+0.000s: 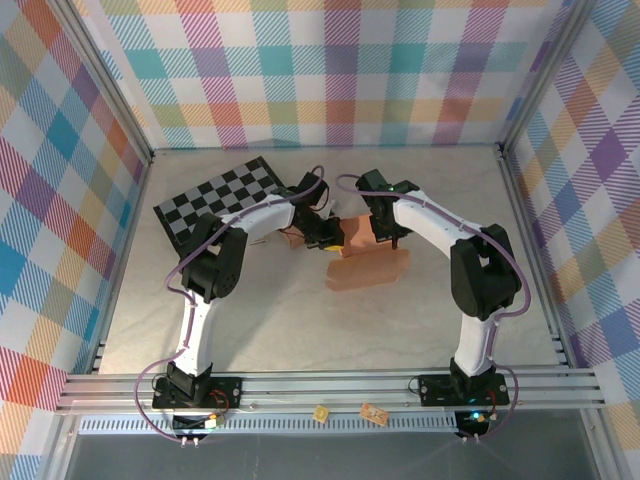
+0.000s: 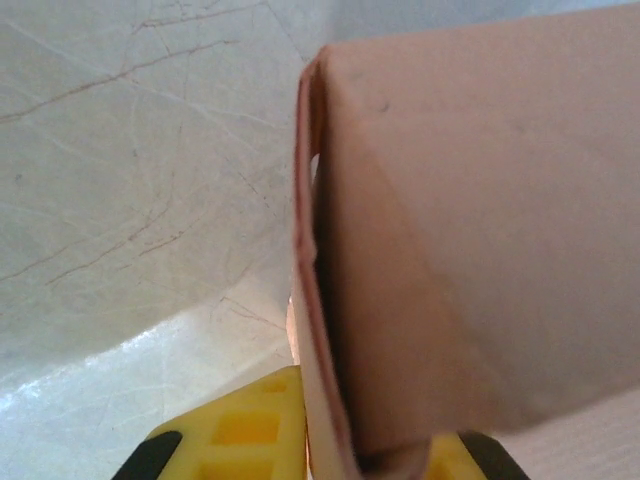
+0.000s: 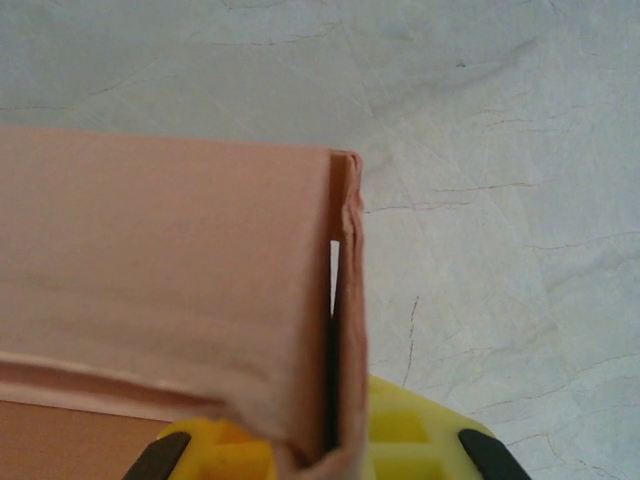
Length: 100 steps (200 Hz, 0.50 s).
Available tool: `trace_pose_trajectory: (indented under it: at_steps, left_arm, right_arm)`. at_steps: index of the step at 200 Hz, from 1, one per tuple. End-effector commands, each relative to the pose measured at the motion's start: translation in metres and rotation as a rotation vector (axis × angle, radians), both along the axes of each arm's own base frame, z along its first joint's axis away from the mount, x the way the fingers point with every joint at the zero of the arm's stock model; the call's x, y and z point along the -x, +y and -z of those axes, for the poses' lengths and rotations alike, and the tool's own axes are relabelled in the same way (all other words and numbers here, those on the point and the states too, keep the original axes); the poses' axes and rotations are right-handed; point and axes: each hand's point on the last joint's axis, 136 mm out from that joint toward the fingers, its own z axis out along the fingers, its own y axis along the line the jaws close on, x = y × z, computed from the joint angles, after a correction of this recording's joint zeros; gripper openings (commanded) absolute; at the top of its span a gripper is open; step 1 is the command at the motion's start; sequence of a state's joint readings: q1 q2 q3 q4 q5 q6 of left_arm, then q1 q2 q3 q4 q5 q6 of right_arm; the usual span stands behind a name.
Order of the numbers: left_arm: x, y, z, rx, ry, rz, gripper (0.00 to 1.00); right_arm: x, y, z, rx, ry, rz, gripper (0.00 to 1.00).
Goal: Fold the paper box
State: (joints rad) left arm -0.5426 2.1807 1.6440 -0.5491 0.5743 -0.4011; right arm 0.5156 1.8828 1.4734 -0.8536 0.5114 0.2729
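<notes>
Matte salmon paper box [image 1: 370,270], creased walls, seemingly marbled tabletop [image 1: 300,325]

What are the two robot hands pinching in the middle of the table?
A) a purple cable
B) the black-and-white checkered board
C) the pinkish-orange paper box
C: the left gripper and the right gripper each have a wall of the pinkish-orange paper box clamped between their yellow fingers.
</notes>
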Motion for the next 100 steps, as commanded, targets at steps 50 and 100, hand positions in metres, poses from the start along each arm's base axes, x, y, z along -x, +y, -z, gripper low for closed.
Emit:
trace_pose_trajectory:
  at_steps: [50, 100]
  left_arm:
    - [-0.01, -0.009, 0.001, 0.077, -0.064, -0.072, 0.14]
    - [-0.002, -0.01, 0.013, 0.024, -0.048, -0.061, 0.15]
  right_arm:
    - [0.01, 0.005, 0.006, -0.057, 0.062, -0.007, 0.0]
    - [0.009, 0.007, 0.006, -0.068, 0.069, -0.002, 0.0]
